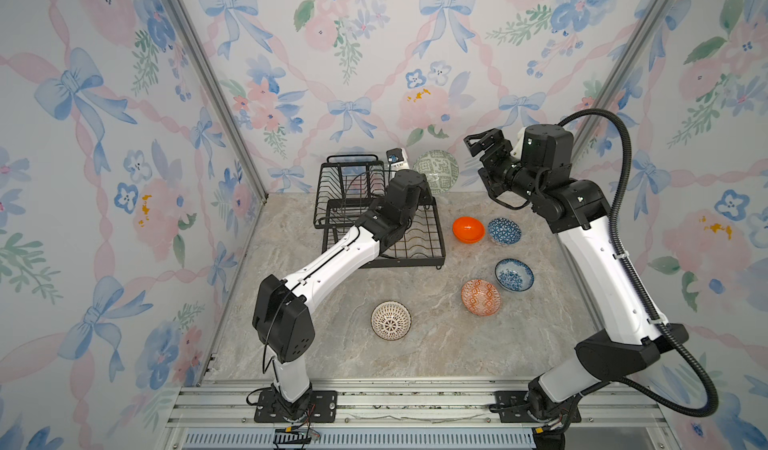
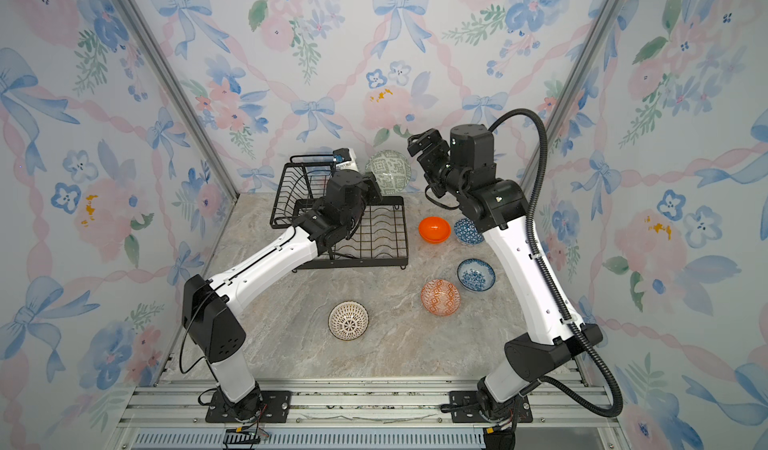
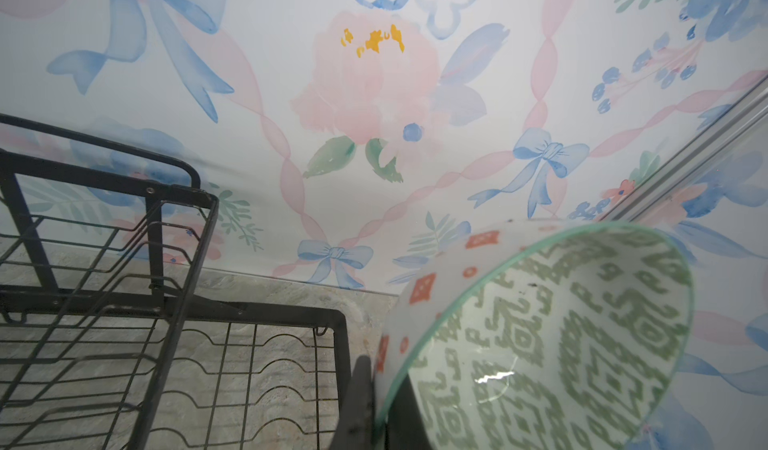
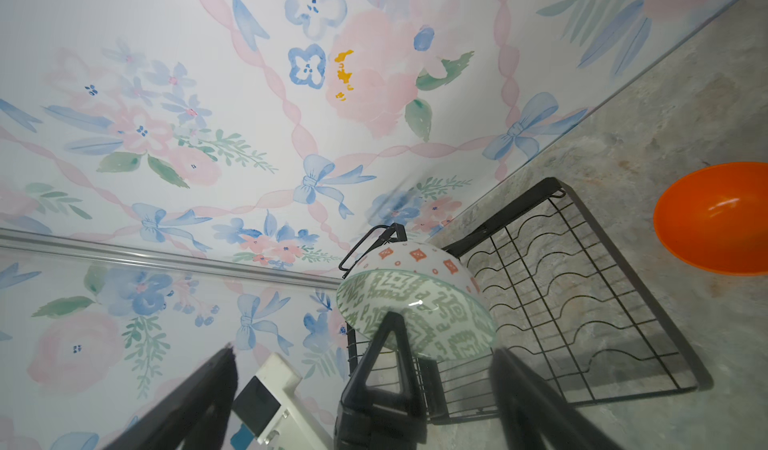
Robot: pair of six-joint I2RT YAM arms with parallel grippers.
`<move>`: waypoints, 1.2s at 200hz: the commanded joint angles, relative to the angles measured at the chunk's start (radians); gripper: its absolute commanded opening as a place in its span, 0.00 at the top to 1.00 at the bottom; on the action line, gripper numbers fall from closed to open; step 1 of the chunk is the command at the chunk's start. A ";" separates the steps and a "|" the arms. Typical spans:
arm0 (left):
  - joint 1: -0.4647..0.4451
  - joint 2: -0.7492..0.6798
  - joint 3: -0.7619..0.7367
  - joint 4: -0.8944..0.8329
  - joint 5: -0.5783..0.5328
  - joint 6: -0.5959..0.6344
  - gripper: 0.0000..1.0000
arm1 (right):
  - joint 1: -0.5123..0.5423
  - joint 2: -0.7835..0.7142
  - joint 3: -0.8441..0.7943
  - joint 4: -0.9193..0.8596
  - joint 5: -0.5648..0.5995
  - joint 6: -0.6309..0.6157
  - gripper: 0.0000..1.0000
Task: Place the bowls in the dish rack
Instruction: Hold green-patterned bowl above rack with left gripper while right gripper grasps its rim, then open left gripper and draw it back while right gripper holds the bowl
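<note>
Past the loose bowls [image 1: 390, 320] on the table [image 1: 332, 344], at its far edge, the left tool [image 3: 380, 410] pinches the rim of the grey-green bowl [image 1: 436, 172] just off the far right corner of the dish rack [image 1: 439, 236]. The right tool [image 1: 478, 162] gapes empty beside it. That thin pinch could let the bowl pivot, slip or strike the wire.

Tilted grey-green bowl [image 4: 440, 306] beside dish rack [image 4: 503, 215], orange bowl [image 4: 715, 219] apart
</note>
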 commanded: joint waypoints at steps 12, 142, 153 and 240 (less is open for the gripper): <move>-0.042 0.059 0.078 0.201 -0.086 0.076 1.00 | -0.016 0.029 -0.013 0.079 -0.049 0.115 0.03; -0.098 0.081 0.024 0.279 -0.127 0.031 1.00 | -0.032 0.052 -0.141 0.249 -0.006 0.318 0.00; -0.104 0.071 0.004 0.286 -0.138 0.033 1.00 | -0.032 0.091 -0.124 0.253 -0.014 0.320 0.00; -0.115 0.008 -0.100 0.345 -0.177 0.041 1.00 | -0.028 0.145 -0.080 0.197 -0.010 0.408 0.29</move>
